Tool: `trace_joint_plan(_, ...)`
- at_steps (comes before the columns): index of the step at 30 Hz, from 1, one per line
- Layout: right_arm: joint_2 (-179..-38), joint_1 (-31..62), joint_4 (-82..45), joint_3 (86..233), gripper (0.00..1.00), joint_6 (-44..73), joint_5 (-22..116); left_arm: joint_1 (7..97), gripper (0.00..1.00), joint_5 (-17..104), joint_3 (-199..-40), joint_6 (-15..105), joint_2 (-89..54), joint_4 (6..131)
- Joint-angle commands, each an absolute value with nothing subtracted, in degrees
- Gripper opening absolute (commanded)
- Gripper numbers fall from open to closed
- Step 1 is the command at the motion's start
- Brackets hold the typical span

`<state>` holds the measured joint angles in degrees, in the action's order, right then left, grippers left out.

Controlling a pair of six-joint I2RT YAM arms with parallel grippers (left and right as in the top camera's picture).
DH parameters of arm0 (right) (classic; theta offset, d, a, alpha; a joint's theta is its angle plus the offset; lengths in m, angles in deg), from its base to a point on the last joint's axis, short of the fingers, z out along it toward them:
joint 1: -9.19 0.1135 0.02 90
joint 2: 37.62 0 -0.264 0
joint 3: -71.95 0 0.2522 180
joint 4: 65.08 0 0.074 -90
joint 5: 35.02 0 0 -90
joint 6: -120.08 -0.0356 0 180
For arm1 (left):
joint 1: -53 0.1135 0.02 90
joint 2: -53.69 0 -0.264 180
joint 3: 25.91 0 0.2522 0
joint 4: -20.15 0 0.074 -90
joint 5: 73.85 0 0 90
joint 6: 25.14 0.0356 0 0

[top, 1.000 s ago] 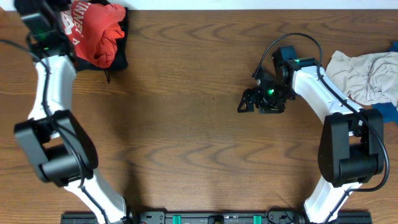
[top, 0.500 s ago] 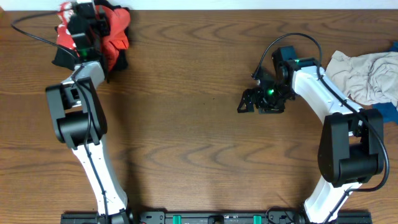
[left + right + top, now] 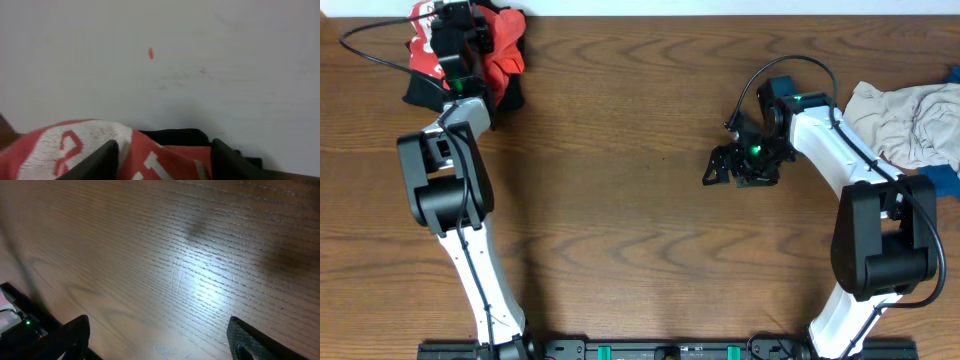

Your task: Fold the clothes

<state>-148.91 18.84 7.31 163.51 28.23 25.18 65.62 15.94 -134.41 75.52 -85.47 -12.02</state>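
Note:
The red-orange T-shirt (image 3: 505, 55) with white lettering lies bunched at the table's far left corner, on top of a black garment (image 3: 415, 92). My left gripper (image 3: 455, 25) sits on this pile. In the left wrist view its two fingers (image 3: 107, 157) are on either side of a raised fold of the T-shirt (image 3: 150, 160), and the black garment (image 3: 175, 135) shows behind; the left gripper (image 3: 165, 147) is part open. My right gripper (image 3: 720, 165) hangs open over bare wood right of centre, and in its wrist view the right gripper (image 3: 157, 322) has nothing between its fingers.
A heap of pale grey cloth (image 3: 900, 115) with blue pieces (image 3: 940, 180) lies at the right edge, beside the right arm. The table's far edge runs just behind the T-shirt pile, with a white surface (image 3: 200, 60) beyond it.
The left arm swung right onto the T-shirt pile and its jaws narrowed on the fabric. The pile stayed about where it was, with black cloth now in view on its left side. The right arm has not moved.

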Motion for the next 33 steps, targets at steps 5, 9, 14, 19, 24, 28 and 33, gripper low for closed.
trace_joint_plan(5,-147.38,20.57,7.42,163.38,0.86,29.28,24.70,70.67,0.68,10.94,-132.77,78.58,-82.30,-8.70)
trace_joint_plan(9,-147.38,20.86,7.38,163.38,0.86,29.28,24.72,70.67,0.68,10.96,-132.77,78.58,-80.09,-11.21)
trace_joint_plan(14,-147.38,20.88,6.44,163.38,0.86,29.28,24.72,70.93,0.68,10.98,-132.77,78.53,-77.60,-10.97)
trace_joint_plan(19,-147.38,20.88,6.26,163.38,0.86,29.30,24.72,70.91,0.68,11.18,-132.77,78.51,-77.55,-8.28)
trace_joint_plan(24,-147.38,20.90,6.11,163.38,0.87,29.30,24.72,70.76,0.68,11.18,-132.81,78.51,-75.87,-14.71)
trace_joint_plan(28,-147.38,20.90,5.39,163.38,0.87,29.30,24.72,70.67,0.68,11.20,-132.83,77.99,-74.23,-14.42)
trace_joint_plan(33,-147.38,20.90,4.64,163.38,0.87,29.30,24.72,70.69,0.68,15.61,-132.81,74.45,-75.04,-5.09)
